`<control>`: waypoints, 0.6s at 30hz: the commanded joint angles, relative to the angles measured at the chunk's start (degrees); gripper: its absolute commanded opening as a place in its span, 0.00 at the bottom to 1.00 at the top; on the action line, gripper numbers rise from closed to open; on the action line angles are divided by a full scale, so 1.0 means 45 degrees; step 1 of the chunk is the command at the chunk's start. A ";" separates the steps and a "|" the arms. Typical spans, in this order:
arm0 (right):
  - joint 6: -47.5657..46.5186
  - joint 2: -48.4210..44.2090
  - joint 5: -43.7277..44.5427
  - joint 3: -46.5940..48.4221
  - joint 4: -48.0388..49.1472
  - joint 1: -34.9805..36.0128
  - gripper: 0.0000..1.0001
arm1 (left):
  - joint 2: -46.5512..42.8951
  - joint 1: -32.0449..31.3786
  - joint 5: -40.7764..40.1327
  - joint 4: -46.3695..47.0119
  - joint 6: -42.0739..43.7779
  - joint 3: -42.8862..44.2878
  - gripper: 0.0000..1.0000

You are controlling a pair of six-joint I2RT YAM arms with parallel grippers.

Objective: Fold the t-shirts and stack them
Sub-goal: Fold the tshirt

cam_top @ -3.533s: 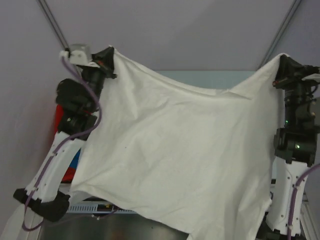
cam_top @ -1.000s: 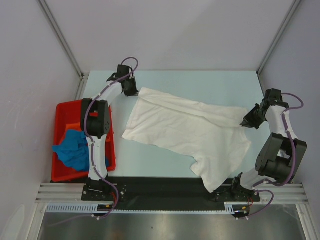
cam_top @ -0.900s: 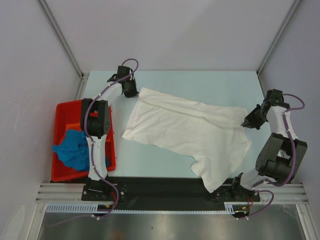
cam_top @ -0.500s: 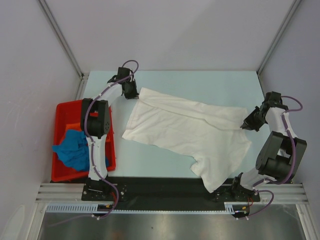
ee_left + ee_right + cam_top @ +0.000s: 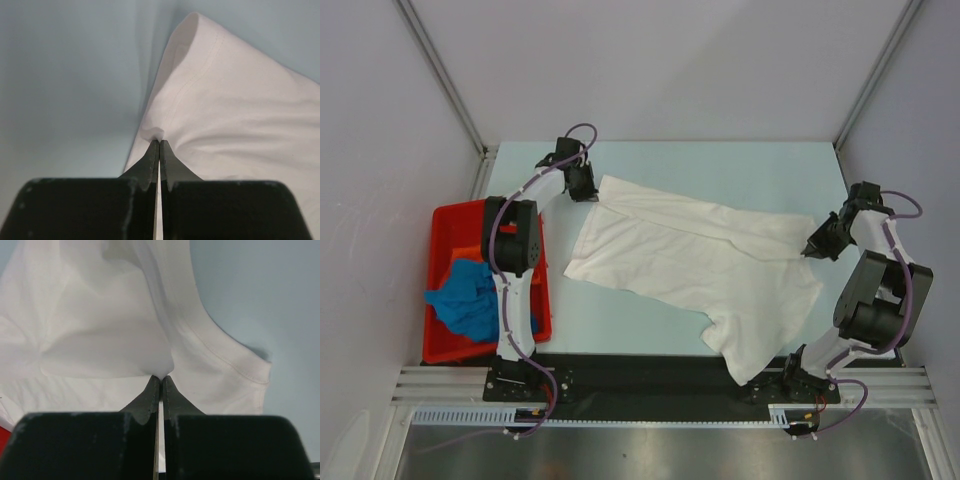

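Top external: we see the white t-shirt (image 5: 700, 260) lying spread and rumpled across the middle of the pale blue table (image 5: 720, 165), one end trailing toward 6 o'clock.
Left gripper (image 5: 588, 188): pinched tight on the shirt's 10 o'clock corner; our left wrist view shows the cloth caught between its tips.
Right gripper (image 5: 810, 250): clamped on a fold at the shirt's 3 o'clock edge.
Red bin (image 5: 445, 215): at the table's 9 o'clock, holding a crumpled blue t-shirt (image 5: 470, 295) over orange cloth (image 5: 460, 255).

Bright, even overhead light, soft shadows, no glare, wrist views blurred up close
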 commanded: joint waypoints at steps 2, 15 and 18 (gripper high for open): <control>0.0072 0.0373 0.0107 0.1171 0.0512 -0.0115 0.00 | -0.0084 0.0109 0.0316 0.0574 -0.0353 0.0557 0.00; 0.0172 0.1625 0.0204 0.3244 0.0142 -0.0193 0.00 | 0.0210 0.0109 0.0376 0.0692 -0.0588 0.0696 0.00; 0.0113 0.1371 0.0224 0.2581 0.0142 -0.0193 0.00 | 0.0033 0.0109 0.0336 0.0907 -0.0491 0.0070 0.00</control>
